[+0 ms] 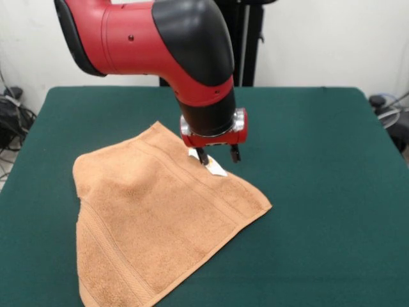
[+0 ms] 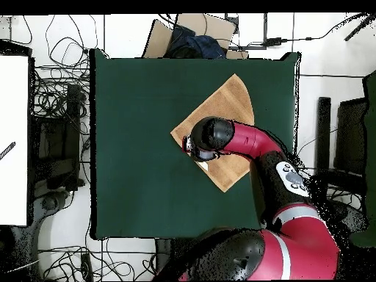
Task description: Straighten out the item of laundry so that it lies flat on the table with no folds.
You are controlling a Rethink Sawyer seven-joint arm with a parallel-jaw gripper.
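Front view: gripper (image 1: 218,155) hovers at frame centre, fingers wide open and empty — straddling the towel's (image 1: 150,220) white label (image 1: 216,169) on its right edge; towel spreads lower left across the table (image 1: 319,192).

Towel (image 1: 153,217) on table (image 1: 319,192) (fingers (image 1: 202,155) at its edge).

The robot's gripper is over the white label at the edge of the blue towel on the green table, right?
Not quite: the towel is orange-brown, not blue, as the front view shows. The rest holds: the gripper is over the white label at the towel's edge, on the green table.
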